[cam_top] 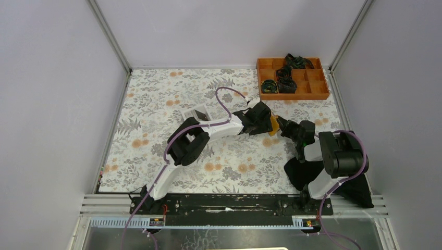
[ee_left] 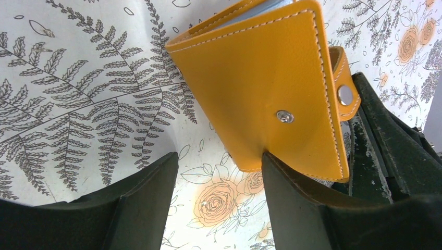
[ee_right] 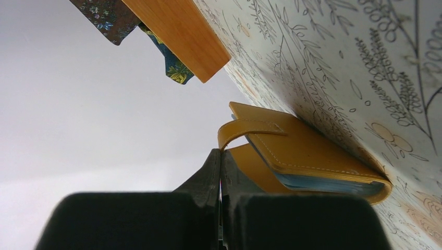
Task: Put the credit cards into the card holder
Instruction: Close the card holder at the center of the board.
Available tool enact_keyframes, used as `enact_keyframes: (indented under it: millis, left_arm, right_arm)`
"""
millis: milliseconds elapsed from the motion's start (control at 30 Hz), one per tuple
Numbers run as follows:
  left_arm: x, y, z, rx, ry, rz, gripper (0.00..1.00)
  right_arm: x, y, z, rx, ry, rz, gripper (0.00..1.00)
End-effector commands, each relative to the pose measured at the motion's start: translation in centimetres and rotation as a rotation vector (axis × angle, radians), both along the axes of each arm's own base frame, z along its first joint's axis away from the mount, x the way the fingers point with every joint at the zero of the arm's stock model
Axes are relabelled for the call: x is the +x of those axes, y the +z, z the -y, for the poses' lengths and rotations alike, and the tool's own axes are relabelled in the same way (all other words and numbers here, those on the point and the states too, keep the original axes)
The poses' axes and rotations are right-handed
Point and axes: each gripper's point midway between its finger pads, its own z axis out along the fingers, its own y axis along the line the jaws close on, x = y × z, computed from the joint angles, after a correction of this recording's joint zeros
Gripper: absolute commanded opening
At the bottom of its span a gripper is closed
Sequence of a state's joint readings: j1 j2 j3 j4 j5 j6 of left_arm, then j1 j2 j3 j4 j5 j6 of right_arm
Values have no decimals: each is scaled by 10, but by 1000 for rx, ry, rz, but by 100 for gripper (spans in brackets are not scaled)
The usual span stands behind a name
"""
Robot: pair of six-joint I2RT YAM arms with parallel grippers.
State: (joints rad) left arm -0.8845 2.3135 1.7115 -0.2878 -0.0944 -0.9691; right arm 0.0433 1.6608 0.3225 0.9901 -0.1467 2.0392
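While the card holder [cam_top: 273, 126] is propped up on its edge on the table [cam_top: 156, 99] between the two arms, the right gripper [ee_right: 219, 159] is pressing its fingers together on what looks to me like the tip of the clasp strap [ee_right: 250, 127]. The left gripper [ee_left: 219, 159] is standing with its fingers apart and gripping nothing, one finger right at the holder's lower corner.

Pale blue edges are showing between the covers, and I am taking them for the credit cards [ee_right: 323, 183]. I am seeing no loose card on the table from above, though the white box [cam_top: 194, 112] is too dark inside to judge. So the loading is looking mostly done to me, with the snap unfastened and the closing left.

For room, the two grippers are crowding each other at the holder, and the orange tray [cam_top: 294, 97] is sitting near behind it. Open table is lying to the left and towards the arm bases.
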Motion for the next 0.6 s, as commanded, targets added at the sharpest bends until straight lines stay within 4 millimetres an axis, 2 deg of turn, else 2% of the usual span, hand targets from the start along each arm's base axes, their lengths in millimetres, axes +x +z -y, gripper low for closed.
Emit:
enact_keyframes:
  millis: [0,300,567]
  left_arm:
    - [-113,-161,-140,566,-46,-441,70]
    - [-114,-164,-144,577,-55,-444,70]
    - [-99,-155,-145,559,-22,-418,71]
  right_arm:
    - [-11,-22,7,245,-150,-164,0]
    - [-12,-27,11,314,-221,-167,0]
    - [-10,-24,8,347,-236,-153,0]
